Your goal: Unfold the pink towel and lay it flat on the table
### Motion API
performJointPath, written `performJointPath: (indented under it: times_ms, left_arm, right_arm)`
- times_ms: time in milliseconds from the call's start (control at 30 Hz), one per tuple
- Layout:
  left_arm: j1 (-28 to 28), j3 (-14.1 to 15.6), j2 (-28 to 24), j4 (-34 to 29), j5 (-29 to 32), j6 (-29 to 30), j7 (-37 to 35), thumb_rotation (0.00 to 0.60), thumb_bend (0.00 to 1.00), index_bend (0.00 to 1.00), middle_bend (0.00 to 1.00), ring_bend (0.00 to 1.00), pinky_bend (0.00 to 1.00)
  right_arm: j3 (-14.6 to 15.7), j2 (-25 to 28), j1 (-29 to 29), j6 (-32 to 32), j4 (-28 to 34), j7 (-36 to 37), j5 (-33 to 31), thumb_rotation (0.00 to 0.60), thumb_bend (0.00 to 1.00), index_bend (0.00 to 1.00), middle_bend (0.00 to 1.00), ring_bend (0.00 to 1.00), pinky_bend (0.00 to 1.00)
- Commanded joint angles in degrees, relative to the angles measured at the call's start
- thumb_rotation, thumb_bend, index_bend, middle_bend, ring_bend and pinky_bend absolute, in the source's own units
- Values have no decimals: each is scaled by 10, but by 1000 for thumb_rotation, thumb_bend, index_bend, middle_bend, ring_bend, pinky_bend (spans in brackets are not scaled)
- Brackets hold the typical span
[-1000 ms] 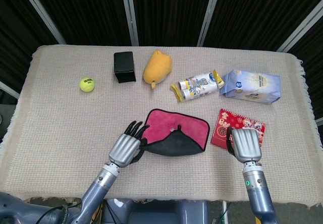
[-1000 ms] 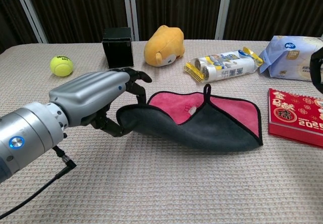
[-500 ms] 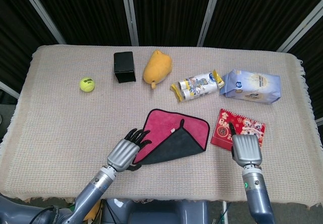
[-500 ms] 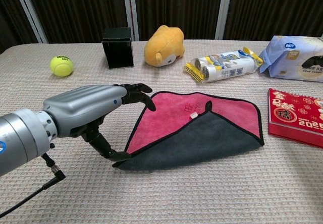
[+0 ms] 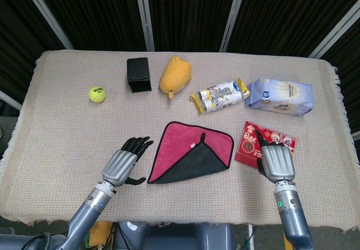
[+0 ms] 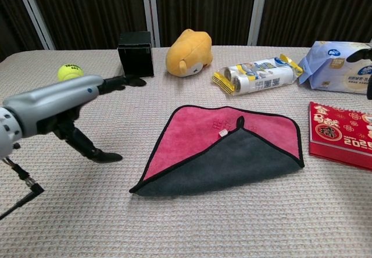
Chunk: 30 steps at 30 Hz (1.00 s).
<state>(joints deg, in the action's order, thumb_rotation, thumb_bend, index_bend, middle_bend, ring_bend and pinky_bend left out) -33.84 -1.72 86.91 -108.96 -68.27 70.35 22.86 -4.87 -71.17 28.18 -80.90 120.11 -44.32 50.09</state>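
On the table (image 5: 67, 132), pink towel (image 5: 194, 153) lay half folded, left hand (image 5: 122, 165) beside it, fingers spread, holding nothing, right hand (image 5: 277, 161) empty over red packet (image 5: 265, 143).

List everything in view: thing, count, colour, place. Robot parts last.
towel: 1, pink with dark grey underside, table centre-front, one part still folded over
tennis ball: 1, yellow-green, far left
box: 1, black, back left
plush toy: 1, orange-yellow, back centre
snack packet: 1, white and yellow, right of plush
wipes pack: 1, pale blue, back right
booklet: 1, red, right of towel
table: 1, beige woven cover
left hand: 1, grey and black, open, left of towel
right hand: 1, grey, over booklet's near edge
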Motion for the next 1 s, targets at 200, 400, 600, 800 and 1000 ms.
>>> performJointPath:
  times_ms: [200, 400, 600, 800, 1000]
  left_arm:
    - [57, 23, -64, 2, -83, 61, -71, 600, 48, 0, 0, 0, 0]
    - [90, 35, -92, 18, -118, 96, -104, 600, 48, 0, 0, 0, 0]
    - [118, 34, -114, 31, -140, 135, -121, 600, 48, 0, 0, 0, 0]
    - [143, 29, -141, 43, -149, 167, -137, 600, 48, 0, 0, 0, 0]
    - [158, 23, -181, 40, -144, 166, -173, 600, 48, 0, 0, 0, 0]
  right_arm:
    - [5, 3, 7, 45, -44, 18, 9, 600, 508, 0, 343, 333, 298]
    - [-2, -22, 20, 52, -74, 10, 15, 600, 508, 106, 342, 341, 303]
    - [-10, -65, 32, 53, -118, 19, 52, 600, 508, 304, 461, 519, 496]
    - [-20, -117, 47, 55, -177, 28, 85, 600, 508, 369, 603, 657, 558]
    - [-32, -165, 60, 64, -221, 25, 82, 600, 508, 450, 861, 896, 718]
